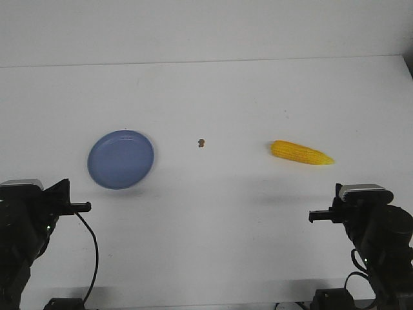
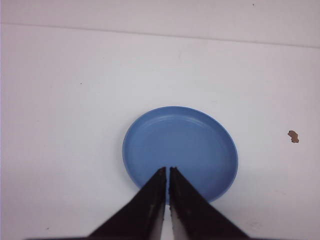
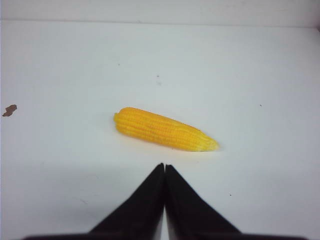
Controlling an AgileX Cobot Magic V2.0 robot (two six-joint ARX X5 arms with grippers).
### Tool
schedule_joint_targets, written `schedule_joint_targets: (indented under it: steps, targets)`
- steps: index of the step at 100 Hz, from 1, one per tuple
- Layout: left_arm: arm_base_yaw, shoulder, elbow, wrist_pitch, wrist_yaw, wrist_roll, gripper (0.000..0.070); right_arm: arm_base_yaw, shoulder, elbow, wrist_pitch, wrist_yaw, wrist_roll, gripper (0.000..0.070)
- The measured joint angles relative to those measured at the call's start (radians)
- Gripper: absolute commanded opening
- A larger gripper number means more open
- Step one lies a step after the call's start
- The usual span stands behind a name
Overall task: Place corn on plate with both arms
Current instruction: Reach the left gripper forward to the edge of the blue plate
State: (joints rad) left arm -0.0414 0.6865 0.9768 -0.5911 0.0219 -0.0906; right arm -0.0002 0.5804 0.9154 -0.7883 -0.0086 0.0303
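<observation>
The yellow corn (image 1: 301, 153) lies on the white table at the right, its pointed end to the right; it also shows in the right wrist view (image 3: 165, 129). The blue plate (image 1: 120, 159) sits empty at the left and fills the middle of the left wrist view (image 2: 180, 150). My left gripper (image 2: 167, 170) is shut and empty, its tips over the plate's near rim in its own view; in the front view it (image 1: 84, 207) sits near the table's front left. My right gripper (image 3: 164, 166) is shut and empty, short of the corn; the front view shows it (image 1: 314, 216) at the front right.
A small brown speck (image 1: 201, 143) lies on the table between the plate and the corn; it also shows in the left wrist view (image 2: 293, 136) and the right wrist view (image 3: 9, 110). The table's far edge (image 1: 206, 61) meets a white wall.
</observation>
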Motion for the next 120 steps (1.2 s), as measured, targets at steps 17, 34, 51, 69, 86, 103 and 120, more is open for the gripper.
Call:
schedule_joint_targets:
  steps: [17,34,51,69,86,103,120]
  targets:
    - [0.000,0.000,0.000,0.000,0.000,0.000,0.0353,0.000,0.000,0.000,-0.004,0.000,0.000,0.0366]
    - [0.000,0.000,0.000,-0.001,0.000,0.002,0.0352,0.000,0.000,0.000,-0.004,0.000,0.000,0.0365]
    - [0.000,0.014,0.000,0.004,0.000,0.002,0.0352,0.000,0.000,0.000,-0.003,0.000,0.000,0.0365]
    - [0.000,0.108,0.005,0.070,0.000,-0.009,0.0351,0.000,0.000,0.000,0.009,0.005,0.000,0.0364]
    - [0.027,0.320,0.049,0.094,0.001,-0.039,0.0352,0.000,0.000,0.000,0.016,0.006,0.000,0.0364]
    - [0.074,0.543,0.084,0.115,0.000,-0.059,0.0353,0.000,0.000,0.000,0.016,0.006,0.000,0.0364]
    - [0.117,0.716,0.120,0.177,0.000,-0.066,0.0353,0.000,0.000,0.000,0.016,0.006,0.000,0.0364]
